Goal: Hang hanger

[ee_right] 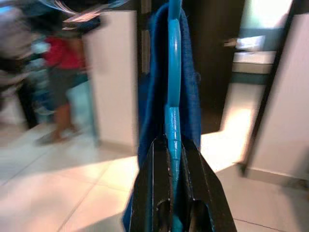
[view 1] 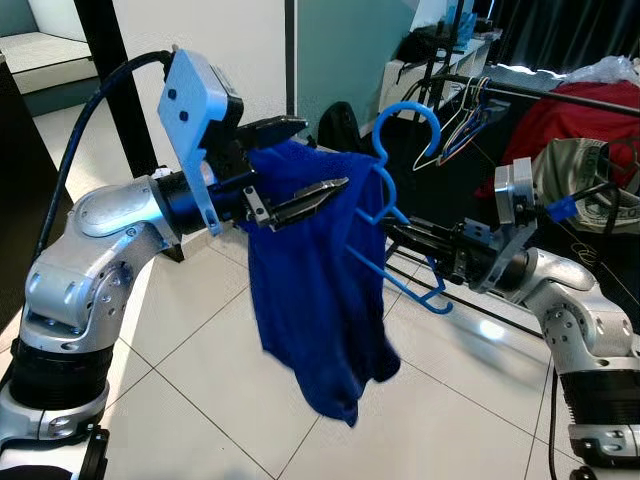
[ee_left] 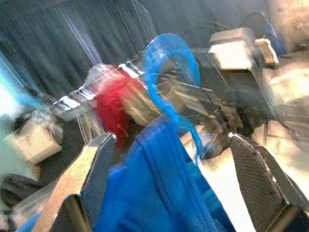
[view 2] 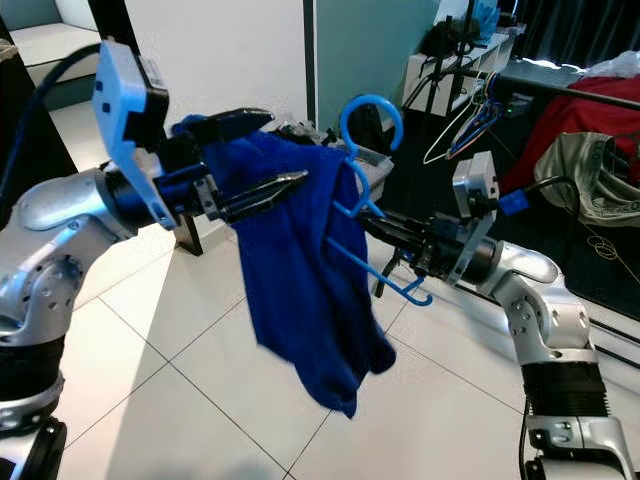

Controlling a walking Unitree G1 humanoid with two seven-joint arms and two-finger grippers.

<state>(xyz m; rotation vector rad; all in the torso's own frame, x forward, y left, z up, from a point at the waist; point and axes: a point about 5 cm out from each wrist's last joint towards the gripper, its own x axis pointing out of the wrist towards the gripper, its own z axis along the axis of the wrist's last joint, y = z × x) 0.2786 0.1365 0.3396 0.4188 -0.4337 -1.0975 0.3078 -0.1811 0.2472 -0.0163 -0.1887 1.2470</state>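
Observation:
A blue plastic hanger (view 1: pixel 383 185) carries a dark blue garment (view 1: pixel 310 300), held in the air between my two arms with its hook (view 1: pixel 408 108) pointing up. My right gripper (view 1: pixel 397 233) reaches in from the right and is shut on the hanger just below its hook; the right wrist view shows its fingers (ee_right: pixel 155 183) clamped on the blue bar (ee_right: pixel 173 121). On the left, my left gripper (view 1: pixel 325 155) is open, one finger above and one in front of the garment's shoulder. The cloth (ee_left: pixel 164 193) lies between those spread fingers.
A clothes rail (view 1: pixel 545 95) stands at the back right with empty wire hangers (view 1: pixel 462 118) on it, a red garment (view 1: pixel 575 115) and a grey one (view 1: pixel 590 180) behind it. A black post (view 1: pixel 108 60) rises at the back left. Pale floor tiles (view 1: pixel 200 400) lie below.

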